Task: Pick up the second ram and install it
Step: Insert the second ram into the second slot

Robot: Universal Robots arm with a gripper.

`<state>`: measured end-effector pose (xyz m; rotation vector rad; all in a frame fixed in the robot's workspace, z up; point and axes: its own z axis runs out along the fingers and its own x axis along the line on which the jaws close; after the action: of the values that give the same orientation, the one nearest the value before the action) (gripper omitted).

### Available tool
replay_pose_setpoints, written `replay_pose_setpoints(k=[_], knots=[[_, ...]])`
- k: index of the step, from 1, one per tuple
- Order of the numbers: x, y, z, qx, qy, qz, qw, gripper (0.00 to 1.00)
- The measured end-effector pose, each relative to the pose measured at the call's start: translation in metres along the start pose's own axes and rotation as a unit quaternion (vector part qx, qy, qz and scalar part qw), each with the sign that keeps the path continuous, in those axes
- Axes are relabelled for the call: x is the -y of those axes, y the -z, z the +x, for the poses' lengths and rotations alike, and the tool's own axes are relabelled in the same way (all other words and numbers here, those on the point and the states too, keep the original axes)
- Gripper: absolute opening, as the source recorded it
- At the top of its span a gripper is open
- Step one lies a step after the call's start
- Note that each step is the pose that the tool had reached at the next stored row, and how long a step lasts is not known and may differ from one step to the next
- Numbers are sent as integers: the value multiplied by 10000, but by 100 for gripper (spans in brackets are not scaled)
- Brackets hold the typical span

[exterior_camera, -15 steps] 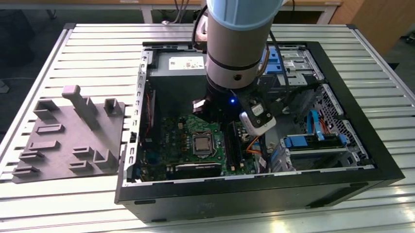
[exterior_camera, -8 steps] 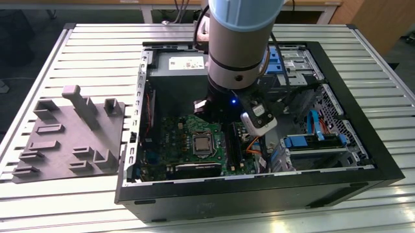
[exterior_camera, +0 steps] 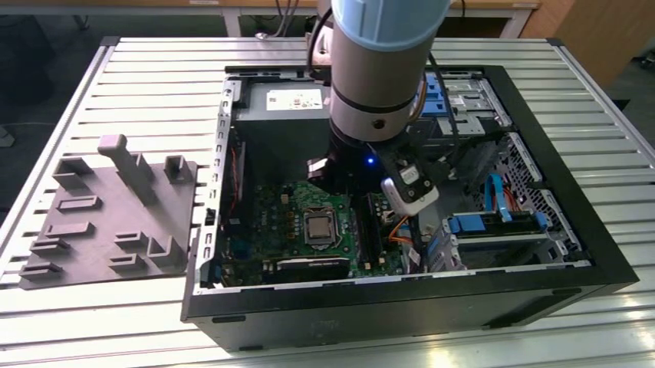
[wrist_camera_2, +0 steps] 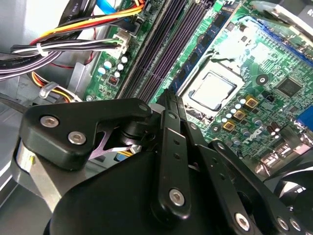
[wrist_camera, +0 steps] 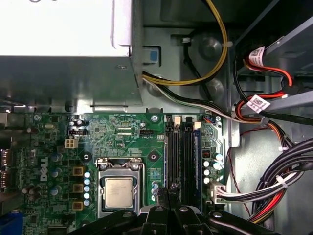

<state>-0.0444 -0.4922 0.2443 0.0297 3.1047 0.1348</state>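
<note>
In the second wrist view, your gripper [wrist_camera_2: 169, 98] has its fingers pressed together, and nothing shows plainly between them. Straight ahead of the tips, the second ram [wrist_camera_2: 208, 36] stands on edge between the black slots [wrist_camera_2: 164, 46] and the processor [wrist_camera_2: 212, 90]. It is blue-green with dark chips, and I judge it to be in the slot nearest the processor.

In the first wrist view, the gripper tips sit over that same slot line, just beside the processor.

In the exterior view, the arm [exterior_camera: 384, 61] reaches into the computer case [exterior_camera: 573, 230] close above the processor. The grey tray [exterior_camera: 107, 218] lies on the table [exterior_camera: 153, 69], well apart from the processor.

You can count the pick-up as done. Whether the ram is pushed home and latched, I cannot tell.
</note>
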Motion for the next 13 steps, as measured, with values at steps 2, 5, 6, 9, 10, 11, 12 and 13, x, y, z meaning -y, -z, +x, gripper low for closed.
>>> replay_pose_setpoints(k=[2, 5, 6, 9, 10, 11, 12, 13], knots=[[0, -3, -4, 0, -3, 0, 10000, 11], [-1, -7, -11, 1, -10, 0, 10000, 11], [-1, -8, -13, 1, -12, 0, 10000, 11], [-4, -14, -17, 2, -15, -1, 10000, 11], [-5, -15, -18, 2, -15, -1, 10000, 11], [-7, -17, -18, 2, -16, 0, 10000, 11], [-8, -18, -19, 2, -17, 0, 10000, 11], [-9, -20, -21, 1, -17, 1, 10000, 11]])
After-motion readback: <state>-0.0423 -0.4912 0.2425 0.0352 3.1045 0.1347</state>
